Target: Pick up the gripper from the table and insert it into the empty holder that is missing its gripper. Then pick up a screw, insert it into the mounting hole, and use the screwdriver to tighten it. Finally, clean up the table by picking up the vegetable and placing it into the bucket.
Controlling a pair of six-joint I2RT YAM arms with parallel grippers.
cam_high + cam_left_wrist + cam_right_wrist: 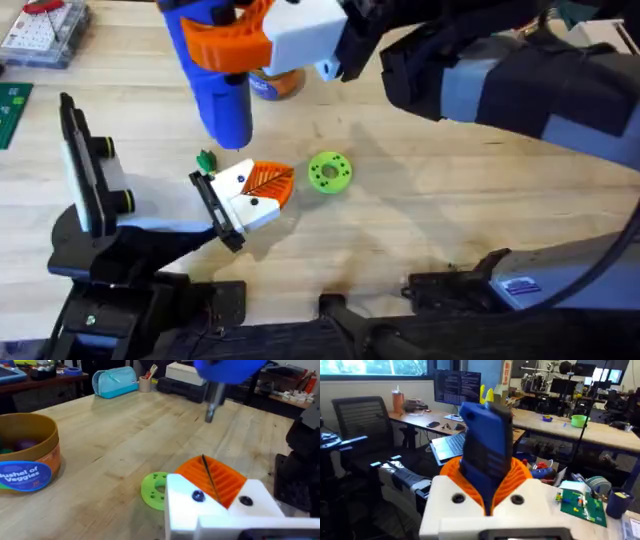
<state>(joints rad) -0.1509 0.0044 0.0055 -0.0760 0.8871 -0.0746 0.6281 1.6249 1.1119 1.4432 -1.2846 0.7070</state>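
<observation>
The gripper (pixel 252 190) sits seated in the holder (pixel 218 212), at 7 o'clock of table centre. The vegetable (pixel 206 160) lies just beyond it. The right gripper (pixel 262 40) clamps the screwdriver (pixel 222 95) at 12 o'clock. The bucket (pixel 29 452), labelled "Bushel of Veggies", holds blurred coloured pieces.

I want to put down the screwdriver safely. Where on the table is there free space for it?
Bare wood lies right of the lime-green disc, and in front of it toward the arm bases. It is crowded around the gripper on the holder, with the vegetable and the screwdriver close by.
</observation>
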